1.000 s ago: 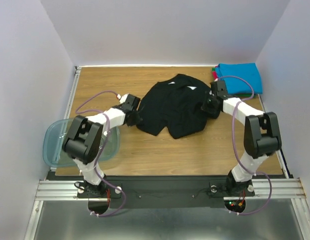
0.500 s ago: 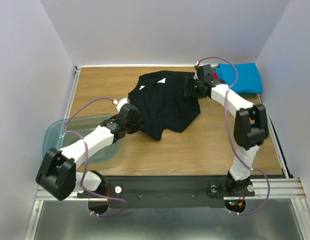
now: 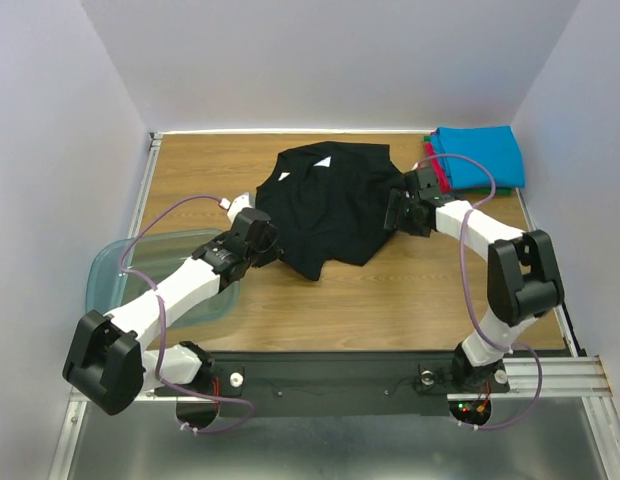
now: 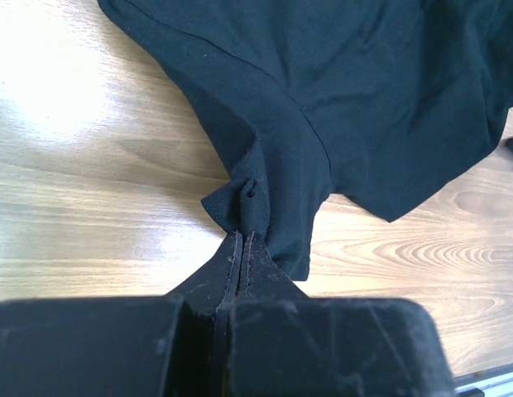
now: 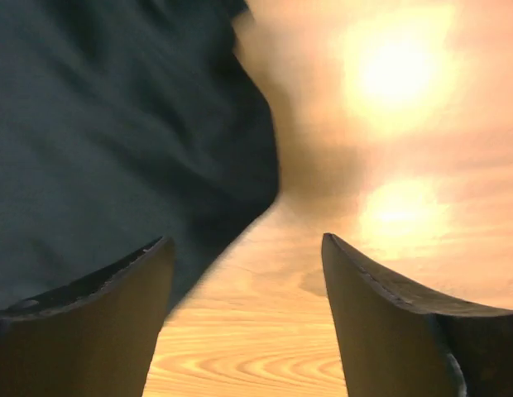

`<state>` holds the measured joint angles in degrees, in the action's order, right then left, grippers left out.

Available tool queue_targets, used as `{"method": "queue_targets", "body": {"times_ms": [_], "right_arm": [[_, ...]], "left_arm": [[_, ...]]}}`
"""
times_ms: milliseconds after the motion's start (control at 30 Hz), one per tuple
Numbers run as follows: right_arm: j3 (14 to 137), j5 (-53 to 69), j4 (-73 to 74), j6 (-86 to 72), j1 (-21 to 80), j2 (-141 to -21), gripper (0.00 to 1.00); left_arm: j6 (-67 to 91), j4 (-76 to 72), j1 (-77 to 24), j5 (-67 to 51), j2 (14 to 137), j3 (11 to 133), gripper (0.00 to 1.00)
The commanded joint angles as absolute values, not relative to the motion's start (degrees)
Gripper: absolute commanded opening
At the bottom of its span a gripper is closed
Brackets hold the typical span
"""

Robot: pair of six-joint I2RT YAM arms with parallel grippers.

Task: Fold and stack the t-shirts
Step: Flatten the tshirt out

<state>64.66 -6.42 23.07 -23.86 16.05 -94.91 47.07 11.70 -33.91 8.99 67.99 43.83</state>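
The left gripper [image 4: 242,241] is being kept closed tight on a bunched corner of the black t-shirt [image 4: 364,99], whose body is lying crumpled just ahead of it on the table [image 3: 390,290]. The right gripper [image 5: 244,240] is being carried wide open and empty, with the shirt's edge lying below and ahead of one finger. Spreading the shirt flat is judged to be the step in hand, and a grasp on that edge is being called for next. Both arms are being held low and reaching forward. The folded blue t-shirt [image 3: 480,155] is lying beyond the right gripper.

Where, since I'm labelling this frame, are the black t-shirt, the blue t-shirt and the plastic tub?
black t-shirt [image 3: 335,205]: top external view, middle of its body.
blue t-shirt [image 3: 482,152]: top external view, its folded top face.
plastic tub [image 3: 102,280]: top external view, its bare left side.
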Motion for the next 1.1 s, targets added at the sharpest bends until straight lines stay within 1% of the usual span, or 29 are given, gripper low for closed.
{"method": "queue_targets", "body": {"times_ms": [0,33,100,233,267,300,333,367,400,467,500,567,600,700,733,867,967,1067], "right_arm": [[64.7,-4.2,18.8,-25.9,16.0,-97.6,0.74],[65.2,-3.3,17.5,-25.8,16.0,-99.3,0.73],[66.1,-2.5,15.4,-25.5,16.0,-101.8,0.66],[68.9,-2.0,13.5,-24.1,16.0,-104.6,0.46],[69.3,-1.4,13.0,-23.7,16.0,-104.8,0.29],[70.1,-1.1,12.7,-23.1,16.0,-104.6,0.22],[70.4,-0.3,12.8,-22.8,16.0,-104.2,0.13],[70.1,-0.3,12.8,-22.1,16.0,-102.0,0.01],[69.8,1.4,12.8,-21.6,16.0,-100.4,0.0],[69.0,1.0,13.0,-21.5,16.0,-95.6,0.01],[68.8,0.4,13.7,-21.5,16.0,-90.1,0.0],[70.7,-3.9,18.4,-21.5,16.0,-85.3,0.0],[72.1,-4.8,20.3,-21.1,16.0,-80.7,0.0],[78.3,-5.1,27.7,-19.8,16.0,-73.7,0.0],[82.4,-4.9,29.0,-19.6,16.0,-72.2,0.01],[91.6,-4.9,33.5,-19.7,16.0,-67.5,0.0],[95.5,-5.2,34.9,-19.8,16.0,-66.4,0.0],[96.0,-4.5,35.8,-20.0,16.0,-68.3,0.01]], "left_arm": [[47.3,11.4,-33.9,9.8,65.3,43.5,0.0],[47.2,11.4,-33.9,10.0,65.0,43.7,0.0],[46.8,11.5,-33.9,10.5,64.8,44.5,0.0],[45.4,12.1,-33.9,11.9,64.0,47.5,0.0],[44.9,12.3,-33.9,12.3,63.8,48.4,0.0],[44.6,12.7,-33.9,12.7,63.5,49.4,0.0],[43.9,13.5,-33.9,13.9,63.0,51.7,0.0],[43.3,14.0,-33.9,14.4,62.3,53.1,0.0],[43.0,14.4,-33.9,14.8,62.3,54.5,0.0],[41.3,14.9,-33.9,15.7,61.0,58.5,0.0],[40.9,15.0,-33.9,15.9,60.5,59.8,0.0],[38.9,14.8,-33.8,14.9,58.9,64.2,0.0],[38.2,14.8,-34.0,14.8,58.5,66.0,0.0],[35.2,14.9,-34.0,14.8,56.4,73.0,0.0],[34.4,15.2,-34.0,15.1,56.0,76.8,0.0],[31.5,15.6,-34.0,16.8,54.0,83.9,0.0],[31.1,15.9,-34.0,20.6,53.2,86.0,0.0],[31.6,16.2,-34.0,24.8,53.0,85.0,0.0]]}}
